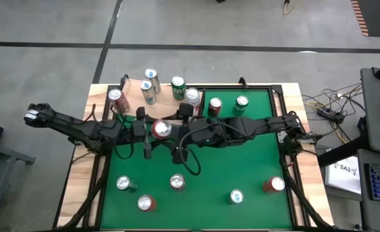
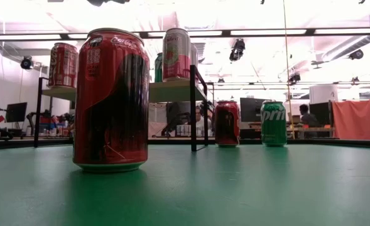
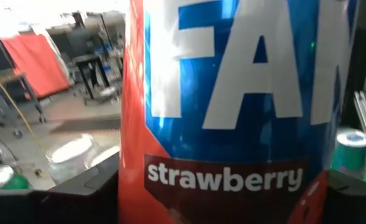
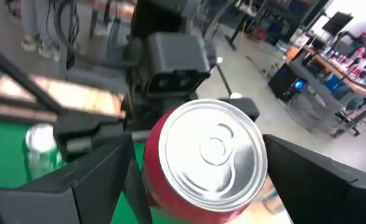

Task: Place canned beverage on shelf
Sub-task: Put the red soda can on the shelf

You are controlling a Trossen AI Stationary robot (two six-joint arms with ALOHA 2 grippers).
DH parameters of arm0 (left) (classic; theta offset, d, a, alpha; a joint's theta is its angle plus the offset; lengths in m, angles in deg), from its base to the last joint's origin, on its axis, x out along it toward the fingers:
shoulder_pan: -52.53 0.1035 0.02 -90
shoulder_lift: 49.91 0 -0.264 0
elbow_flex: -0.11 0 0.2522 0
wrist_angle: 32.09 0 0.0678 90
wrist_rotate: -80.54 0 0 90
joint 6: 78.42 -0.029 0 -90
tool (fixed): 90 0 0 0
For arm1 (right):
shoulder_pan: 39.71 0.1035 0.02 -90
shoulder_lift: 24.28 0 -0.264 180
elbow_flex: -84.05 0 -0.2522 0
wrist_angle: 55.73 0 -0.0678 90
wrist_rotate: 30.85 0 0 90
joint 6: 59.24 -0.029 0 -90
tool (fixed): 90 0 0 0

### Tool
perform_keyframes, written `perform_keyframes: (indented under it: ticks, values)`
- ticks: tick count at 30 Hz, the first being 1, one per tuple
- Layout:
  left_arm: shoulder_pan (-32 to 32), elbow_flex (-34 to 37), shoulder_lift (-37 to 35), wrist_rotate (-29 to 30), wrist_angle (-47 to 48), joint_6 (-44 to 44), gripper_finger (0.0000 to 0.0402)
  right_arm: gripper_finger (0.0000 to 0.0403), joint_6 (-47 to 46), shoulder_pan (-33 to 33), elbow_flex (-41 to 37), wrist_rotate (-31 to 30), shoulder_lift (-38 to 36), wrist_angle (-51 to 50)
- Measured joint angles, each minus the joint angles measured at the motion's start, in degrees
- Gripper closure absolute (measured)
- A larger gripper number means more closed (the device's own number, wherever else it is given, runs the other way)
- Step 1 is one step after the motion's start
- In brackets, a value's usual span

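Observation:
A red and blue strawberry soda can [image 1: 161, 129] hangs upright above the middle of the green table, between both arms. My left gripper [image 3: 220, 202] comes from the table's left and is shut on it. My right gripper [image 4: 201, 186] comes from the right, open and a little higher. Its fingers stand on either side of the can's silver top [image 4: 210, 152] with narrow gaps. The shelf [image 1: 133, 103], a pale wood board at the table's far left, carries several cans on its top [image 2: 172, 88]. Neither gripper shows in the low view. My left gripper pinches the can's side wall [image 3: 133, 186] between its two fingers, one on each opposite side. The fingers come in level from the table's left, across the can. The can stands upright in the hold, lifted clear of the table.
Several cans stand along the table's near part [image 1: 177, 182], among them a red cola can [image 2: 111, 100]. A dark red can [image 2: 227, 123] and a green can [image 2: 273, 123] stand at the back, to the right of the shelf's dark upright end panel [image 2: 193, 107].

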Motion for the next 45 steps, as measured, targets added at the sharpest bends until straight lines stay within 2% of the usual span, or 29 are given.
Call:
perform_keyframes:
  ticks: [5, 10, 21, 25, 28, 30, 37, 45]
  values:
    - [0.0, 1.36, -1.98, -0.13, -1.95, -3.55, 0.0121, 0.0053, 1.1, -0.98, -0.02, 0.48, 0.0, 5.2]
    - [0.0, 1.19, -4.16, -0.23, -2.69, -6.4, 0.0121, 0.0056, -1.57, -2.94, -0.04, 5.67, 0.32, 7.6]
    - [0.02, 1.1, -6.31, 3.02, -2.48, -8.09, 0.0121, 0.0056, -3.49, -5.97, -0.07, 7.49, 4.86, 16.02]
    - [0.02, 1.18, -6.06, 3.0, -2.44, -8.64, 0.0121, 0.0078, -3.49, -6.54, -0.15, 7.4, 6.31, 19.09]
    - [0.02, 1.18, -6.44, 3.9, -2.29, -8.62, 0.0122, 0.0115, -4.32, -6.69, -0.15, 7.54, 6.36, 19.6]
    - [0.0, 1.18, -7.0, 4.04, -1.19, -8.5, 0.0122, 0.012, -4.62, -6.69, -0.15, 7.5, 6.41, 19.9]
    - [0.0, 1.32, -7.44, 5.06, 0.92, -8.44, 0.006, 0.012, -8.32, -6.8, -0.15, 6.63, 6.27, 19.57]
    - [-0.09, 1.34, -9.74, 8.72, 4.67, -9.67, 0.0049, 0.012, -9.37, -6.96, 0.76, 6.58, 4.72, 16.53]
